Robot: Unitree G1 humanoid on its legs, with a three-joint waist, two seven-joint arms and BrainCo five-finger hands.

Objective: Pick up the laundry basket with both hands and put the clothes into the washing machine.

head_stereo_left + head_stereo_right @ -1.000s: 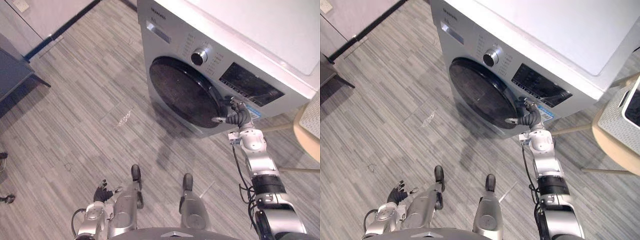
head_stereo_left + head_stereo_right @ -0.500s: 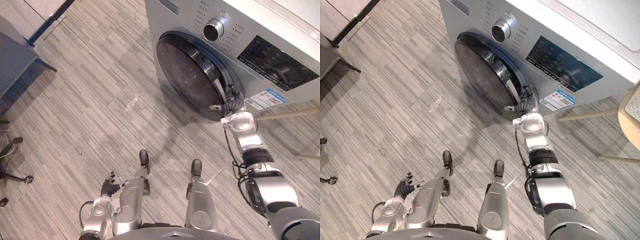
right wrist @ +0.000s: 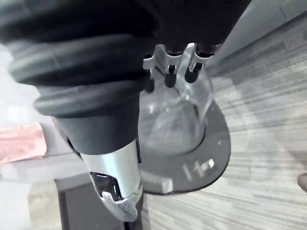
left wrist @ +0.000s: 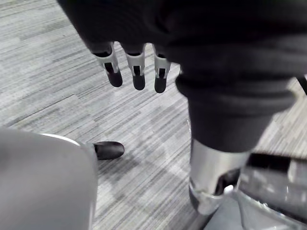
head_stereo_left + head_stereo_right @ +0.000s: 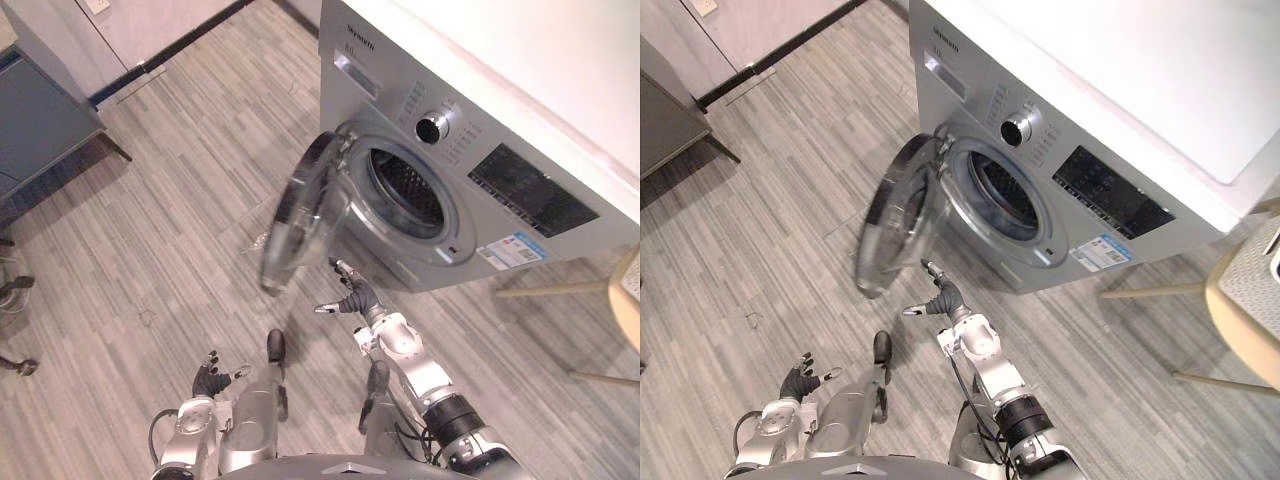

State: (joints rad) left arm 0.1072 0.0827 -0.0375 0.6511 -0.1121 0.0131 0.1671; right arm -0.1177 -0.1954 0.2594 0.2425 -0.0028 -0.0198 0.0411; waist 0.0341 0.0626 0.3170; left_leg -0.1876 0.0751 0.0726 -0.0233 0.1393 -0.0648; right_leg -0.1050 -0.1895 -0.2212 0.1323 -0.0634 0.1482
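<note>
Washers: one washing machine (image 5: 1110, 130), door (image 5: 898, 215) hanging open to my left.
Baskets: one laundry basket (image 5: 1252, 285) on a stool (image 5: 1238, 345), far right, well away from both hands.
Right hand (image 5: 943, 300): fingers spread, empty, near door's lower edge.
Left hand (image 5: 798, 380): low, fingers loose, empty.
</note>
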